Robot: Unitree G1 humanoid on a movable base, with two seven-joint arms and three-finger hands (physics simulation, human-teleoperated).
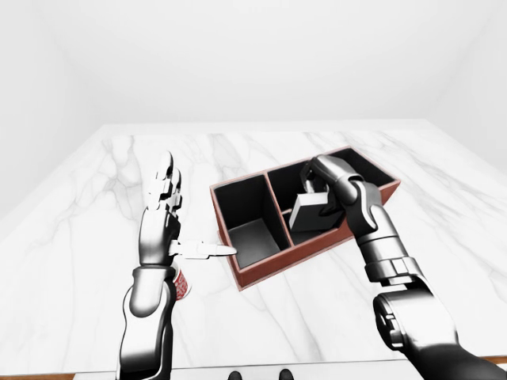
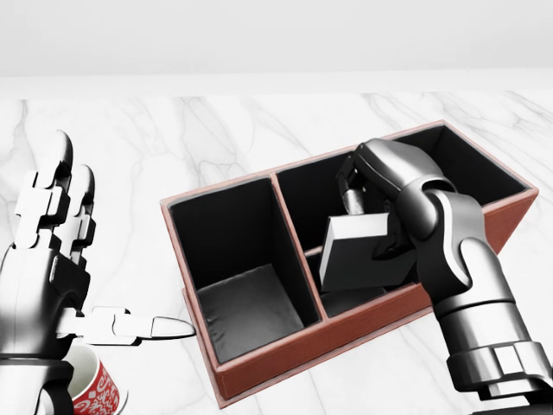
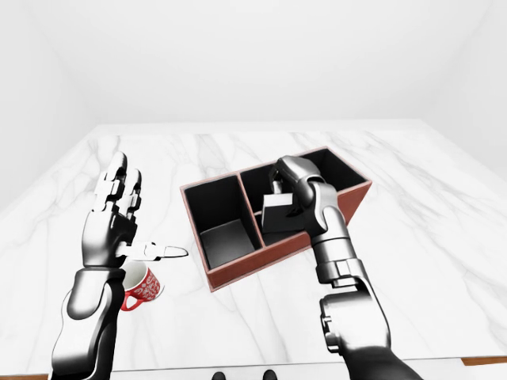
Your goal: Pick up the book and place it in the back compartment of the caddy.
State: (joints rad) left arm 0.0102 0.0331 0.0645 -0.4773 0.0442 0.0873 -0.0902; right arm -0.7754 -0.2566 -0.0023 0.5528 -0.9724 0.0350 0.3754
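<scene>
In the head view the red mug [image 2: 93, 391] near the marble table's [image 2: 155, 173] bottom-left edge is cut off by the picture's bottom edge and half covered by the left hand [image 2: 47, 277], while the right hand [image 2: 389, 194] hides the book's [image 2: 359, 251] right end.

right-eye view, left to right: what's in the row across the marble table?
Open silver left hand → red patterned mug → reddish-brown, black-lined caddy → dark grey book, gripped by the right hand over the caddy's middle section.
</scene>
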